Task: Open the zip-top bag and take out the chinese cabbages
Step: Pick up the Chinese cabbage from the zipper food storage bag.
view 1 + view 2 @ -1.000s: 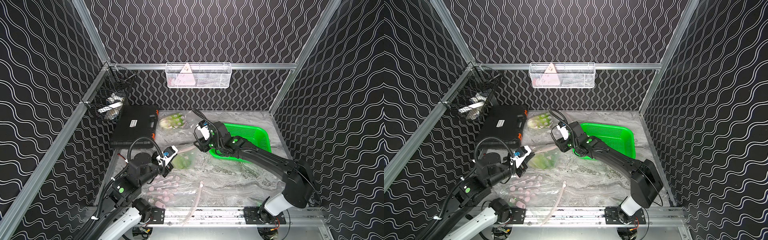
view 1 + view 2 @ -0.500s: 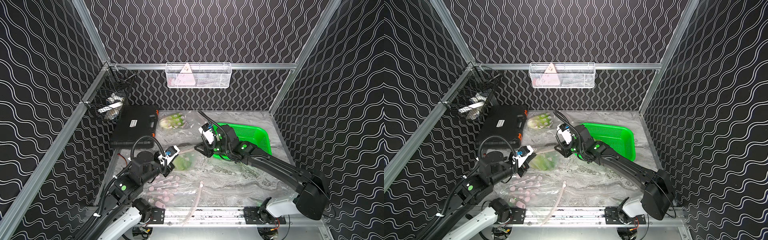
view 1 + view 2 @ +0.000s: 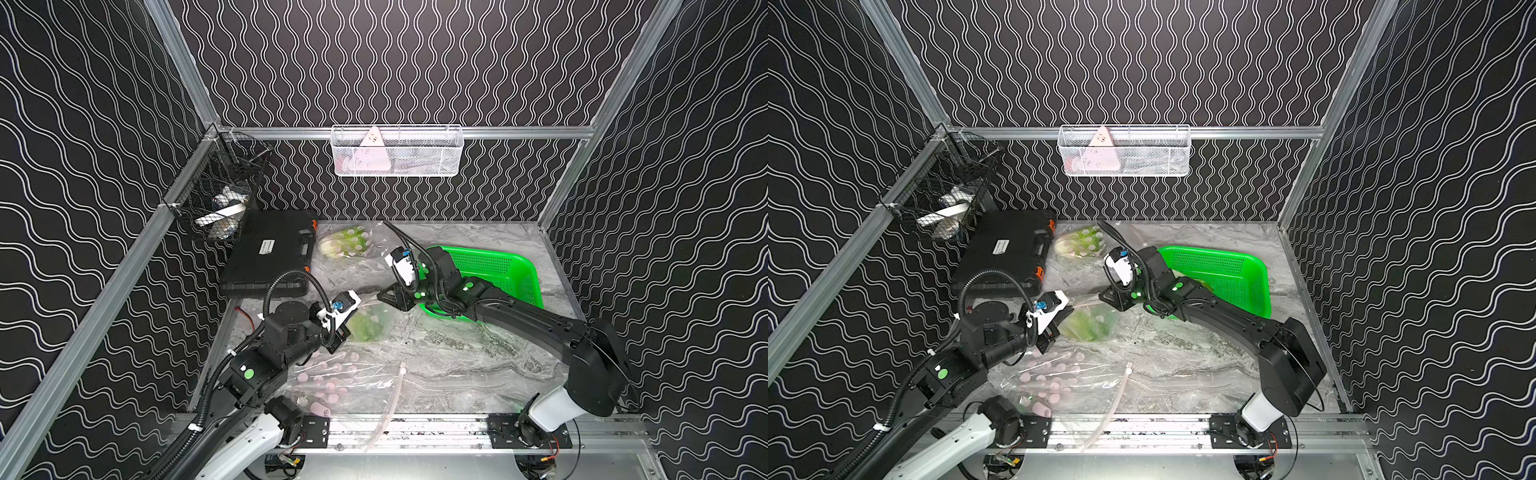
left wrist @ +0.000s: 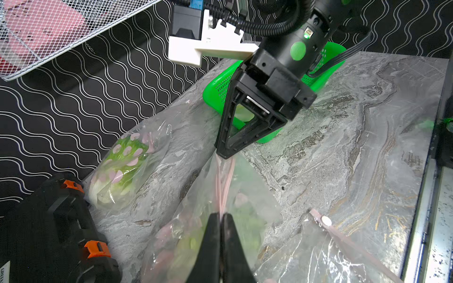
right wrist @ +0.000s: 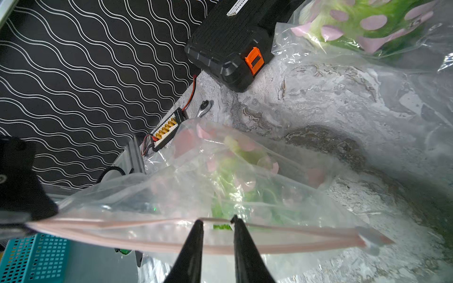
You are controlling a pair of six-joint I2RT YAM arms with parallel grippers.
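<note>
Left wrist view: the left gripper [image 4: 221,215] stays clamped tight on one end of the zip-top bag's [image 4: 247,188] pink zip strip [image 4: 221,186]. The strip runs straight from its tips to the right gripper [image 4: 224,155]. A second ago the right gripper hung further off, close by the green basket [image 3: 490,266], with its jaws wider. Now it has come across to the strip's middle and drawn in narrow on it, with a slim gap left between its fingers [image 5: 193,245]. One cabbage [image 5: 228,188] lies inside the bag, below the stretch between the two sets of jaws. A second cabbage [image 4: 122,161], in its own bag, sits well away from both, beside the black case [image 4: 49,232].
</note>
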